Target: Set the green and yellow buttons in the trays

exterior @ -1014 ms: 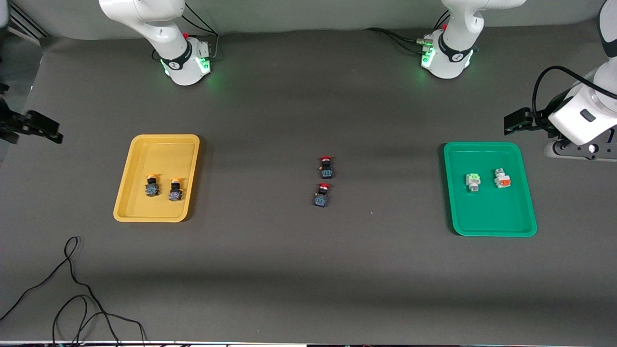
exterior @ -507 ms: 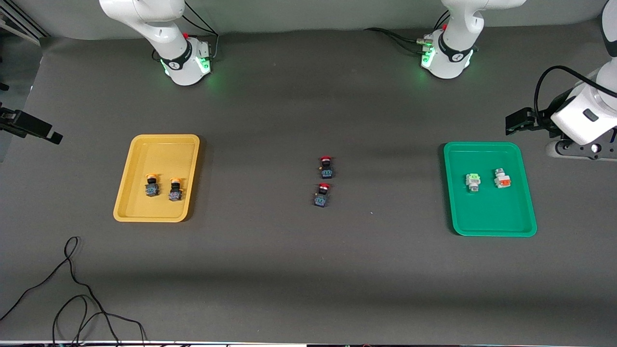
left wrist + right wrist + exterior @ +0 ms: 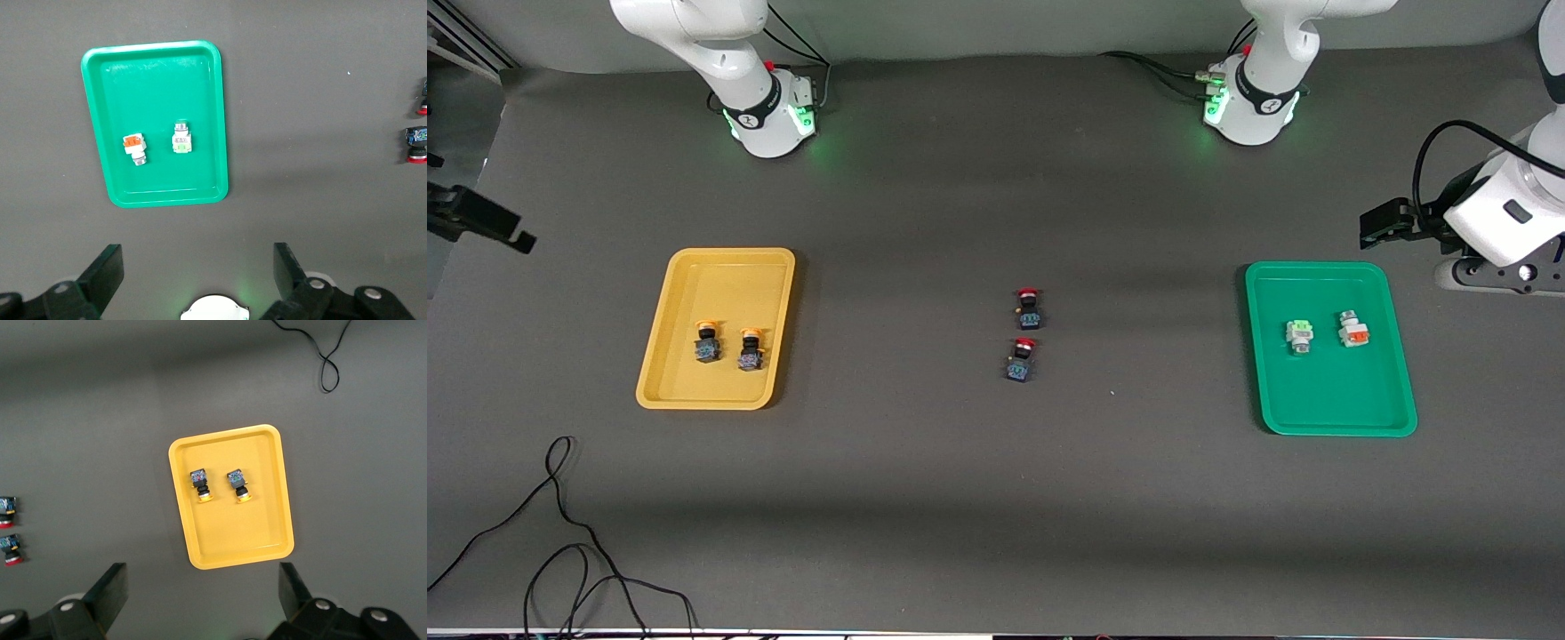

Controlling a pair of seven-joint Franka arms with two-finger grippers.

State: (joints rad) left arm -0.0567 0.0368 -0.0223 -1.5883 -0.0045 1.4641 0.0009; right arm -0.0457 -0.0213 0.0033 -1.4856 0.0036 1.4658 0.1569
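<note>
Two yellow-capped buttons (image 3: 219, 485) lie side by side in yellow tray (image 3: 273, 520), caps toward base; right gripper (image 3: 200, 587) high above, spread. White buttons (image 3: 160, 142) in green tray (image 3: 200, 100) under left gripper (image 3: 197, 270), spread.

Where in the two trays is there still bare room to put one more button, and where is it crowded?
In the yellow tray, the two yellow buttons sit side by side in the half nearer the front camera; the half toward the bases is bare. In the green tray, the green button and orange button crowd the middle; strips along both short rims are free.
</note>
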